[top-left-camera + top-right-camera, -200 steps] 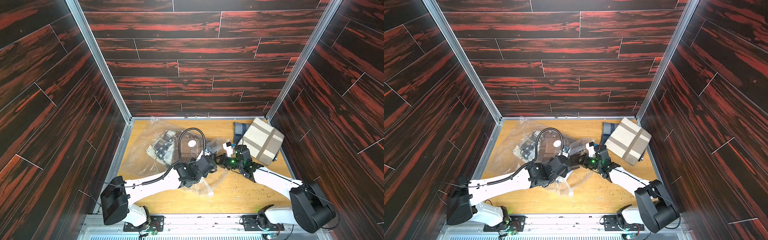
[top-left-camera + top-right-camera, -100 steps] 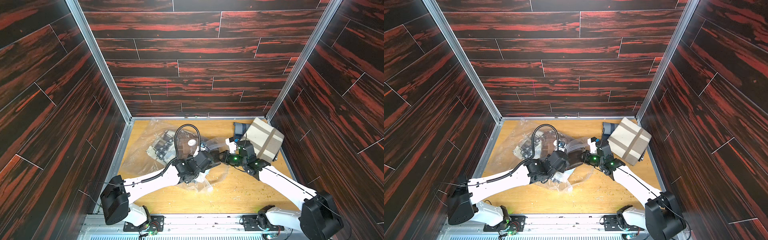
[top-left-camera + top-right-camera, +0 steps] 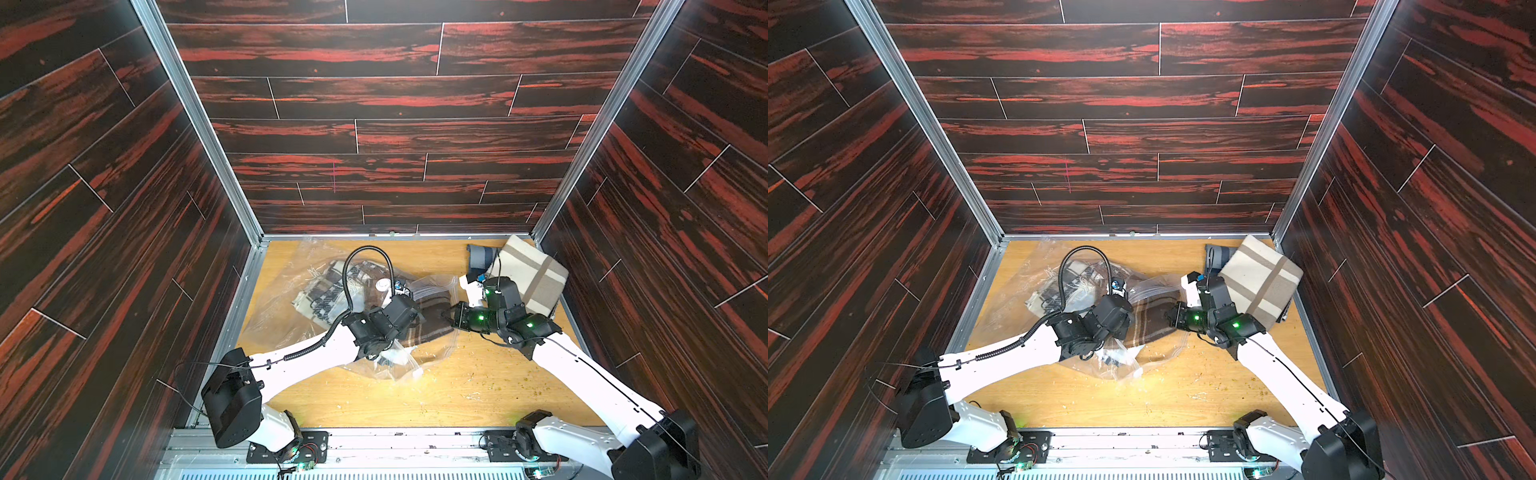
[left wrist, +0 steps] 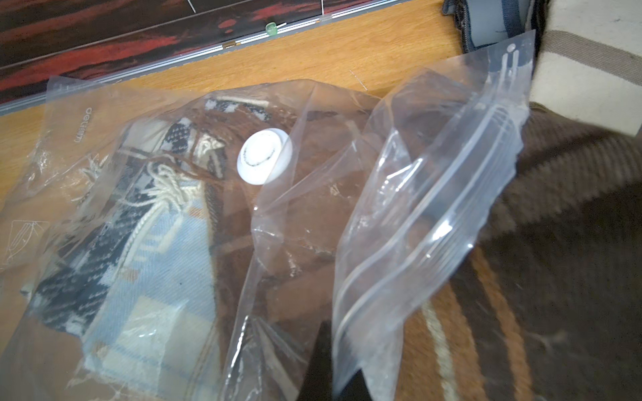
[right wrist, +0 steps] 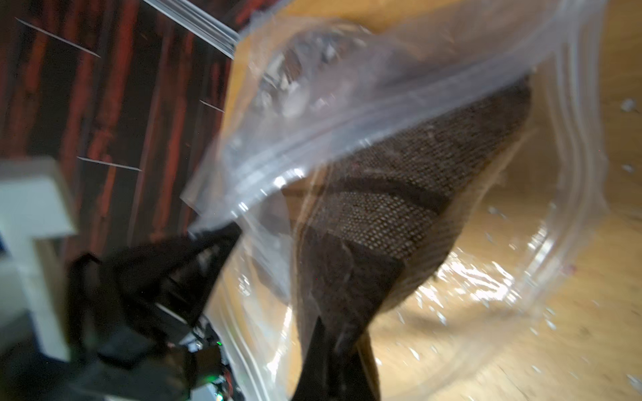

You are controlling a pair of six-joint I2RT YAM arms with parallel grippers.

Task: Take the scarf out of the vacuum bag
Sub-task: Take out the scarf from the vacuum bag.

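Since a second ago the right arm has swung from the middle of the bench [image 3: 457,399] toward the folded beige blanket [image 3: 536,270]. A band of brown striped scarf [image 3: 432,326] that hardly showed then now stretches out toward it, and the left arm has edged toward the back wall.

The right end effector [image 5: 335,347] is pressed together on a bunched corner of the brown striped scarf, about level with the mouth of the vacuum bag [image 3: 291,299]. Loose plastic drapes around that corner, so I cannot tell whether it has cleared the lip. The left end effector [image 4: 324,350] is closed on the plastic just beside the zip-seal edge [image 4: 427,222]. The right wrist view shows the plastic gathered to a point at its tips.

That split looks deliberate. One arm anchors the vacuum bag so the pull slides cloth through the opening rather than dragging the whole thing across the bench (crinkly film has little weight of its own). The taut diagonal between the two arms fits this reading.

The white valve [image 4: 264,155] faces up, and a checked scarf [image 4: 132,225] lies deeper inside, away from the mouth. Much of the brown striped scarf is under plastic, so I judge the extraction as under way, not finished. The blanket just behind the right wrist may limit how far a straight pull can run.
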